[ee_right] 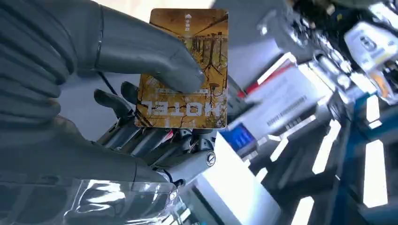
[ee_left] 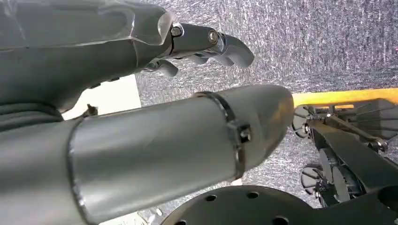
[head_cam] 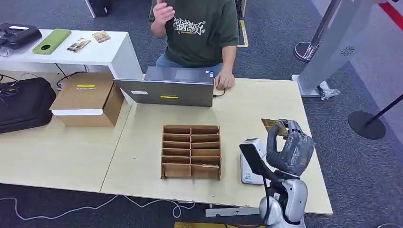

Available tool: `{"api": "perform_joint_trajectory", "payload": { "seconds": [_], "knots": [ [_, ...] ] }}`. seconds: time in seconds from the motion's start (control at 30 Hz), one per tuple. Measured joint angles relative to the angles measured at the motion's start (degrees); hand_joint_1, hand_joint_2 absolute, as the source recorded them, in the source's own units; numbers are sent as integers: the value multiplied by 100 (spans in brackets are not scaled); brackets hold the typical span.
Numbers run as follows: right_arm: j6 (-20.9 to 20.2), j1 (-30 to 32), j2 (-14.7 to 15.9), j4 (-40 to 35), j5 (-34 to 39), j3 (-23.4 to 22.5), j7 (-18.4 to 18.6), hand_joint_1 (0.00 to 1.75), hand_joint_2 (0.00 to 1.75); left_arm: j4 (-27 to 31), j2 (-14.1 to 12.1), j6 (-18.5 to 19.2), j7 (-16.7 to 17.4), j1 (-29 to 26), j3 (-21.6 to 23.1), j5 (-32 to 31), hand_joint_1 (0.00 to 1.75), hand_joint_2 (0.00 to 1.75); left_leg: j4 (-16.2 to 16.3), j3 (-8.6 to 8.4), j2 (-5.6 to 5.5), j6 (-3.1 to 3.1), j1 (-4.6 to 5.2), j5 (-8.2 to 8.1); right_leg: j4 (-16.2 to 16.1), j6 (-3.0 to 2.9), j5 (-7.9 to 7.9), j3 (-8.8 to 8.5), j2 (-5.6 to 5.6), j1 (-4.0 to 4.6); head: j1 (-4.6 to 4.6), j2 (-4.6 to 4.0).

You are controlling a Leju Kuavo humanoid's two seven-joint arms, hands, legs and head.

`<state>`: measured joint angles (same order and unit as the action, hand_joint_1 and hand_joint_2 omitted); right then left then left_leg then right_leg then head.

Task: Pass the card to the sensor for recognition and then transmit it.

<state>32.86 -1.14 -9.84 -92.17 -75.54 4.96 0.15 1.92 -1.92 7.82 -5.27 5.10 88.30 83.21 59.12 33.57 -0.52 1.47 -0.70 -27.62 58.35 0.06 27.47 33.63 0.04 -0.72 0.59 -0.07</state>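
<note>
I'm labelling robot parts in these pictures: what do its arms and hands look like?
The right arm is silver with rounded shells and a black cable running up it. The right hand has a grey ribbed cover, a thick grey thumb and darker fingers with metal pins; clear film wraps the wrist. The left hand looks the same: grey thumb banded by a dark ring.

**An office-like demo room with a check-in desk setup**

Grey carpet [head_cam: 294, 28] covers the floor. A pale wooden table [head_cam: 247, 109] carries an open laptop [head_cam: 166, 90] at its far edge, where a seated person [head_cam: 199, 33] works. A white card reader [head_cam: 249, 164] sits near the right front corner, beside a cardboard sorting rack [head_cam: 191, 152]. A stanchion base [head_cam: 366, 124] stands right.
</note>
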Motion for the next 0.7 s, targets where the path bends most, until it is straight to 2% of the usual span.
{"api": "perform_joint_trajectory", "payload": {
  "seconds": [0.1, 0.17, 0.27, 0.33, 0.37, 0.43, 0.47, 0.5, 0.6, 0.7],
  "knots": [
    [413, -244, 37, 181, -880, -4, 170, 175, 175, 0, 0, -2, -9, 1, 0, -48, 0, 0, 0, -1, 1, 1, 0, 1, 1, -2, -2, -1, 2, 0, -2, 0],
    [569, -446, 161, 365, -1267, 39, 450, 175, 175, 0, 0, -4, -20, 2, 0, -83, 0, 0, 0, -1, 0, 1, 1, 1, 2, -2, -2, -1, 1, 0, 0, 0],
    [584, -726, 435, 562, -1429, 160, 665, 175, 175, 0, -7, -4, -22, 0, 0, -116, 0, 0, 1, -1, 0, 0, 1, 1, 1, -1, -3, -3, -1, 0, -2, 0],
    [587, -852, 606, 663, -1458, 260, 978, 175, 175, 0, -13, -4, -24, 0, 0, -169, 0, 0, 1, 3, -1, 0, 4, 1, 2, 0, -3, -3, 0, -1, -2, -2],
    [587, -1005, 794, 741, -1460, 398, 1423, 175, 175, 0, -18, -4, -24, 0, 0, -210, 0, 0, 1, 5, -1, 0, 4, 1, 2, 1, -5, -1, 0, -1, 0, 0],
    [587, -1592, 1275, 1041, -1458, 1088, 2923, 175, 175, 0, -26, -2, -24, 7, 0, -371, 0, 0, 2, 13, 4, -3, 6, 4, 5, 6, -9, 2, 3, -3, -6, 0],
    [587, -1941, 1502, 1229, -1458, 1466, 3444, 175, 175, 0, -46, -2, -24, 10, 0, -456, 0, 0, 2, 7, 17, -1, 5, 5, 5, 5, -10, 3, 14, -2, -11, 0],
    [587, -2336, 1666, 1507, -1458, 1912, 3763, 175, 175, 9, -66, -2, -18, 10, 0, -551, 0, 0, 3, -1, 36, -1, 4, 5, 4, -6, -22, 7, 28, -3, -11, 0],
    [587, -3136, 1845, 2226, -1464, 2827, 3793, 175, 175, 55, -122, 0, 11, 68, 0, -693, 0, 0, 5, -4, 30, 0, -1, 10, 6, -5, -23, 6, 24, -2, -11, 0],
    [587, -3805, 1827, 3002, -1458, 3180, 3478, 175, 175, 96, -155, 4, 28, 66, 0, -767, 0, 0, 5, 0, 19, 4, -3, 17, 10, -6, -23, 7, 16, 1, -9, 0]
  ]
}}
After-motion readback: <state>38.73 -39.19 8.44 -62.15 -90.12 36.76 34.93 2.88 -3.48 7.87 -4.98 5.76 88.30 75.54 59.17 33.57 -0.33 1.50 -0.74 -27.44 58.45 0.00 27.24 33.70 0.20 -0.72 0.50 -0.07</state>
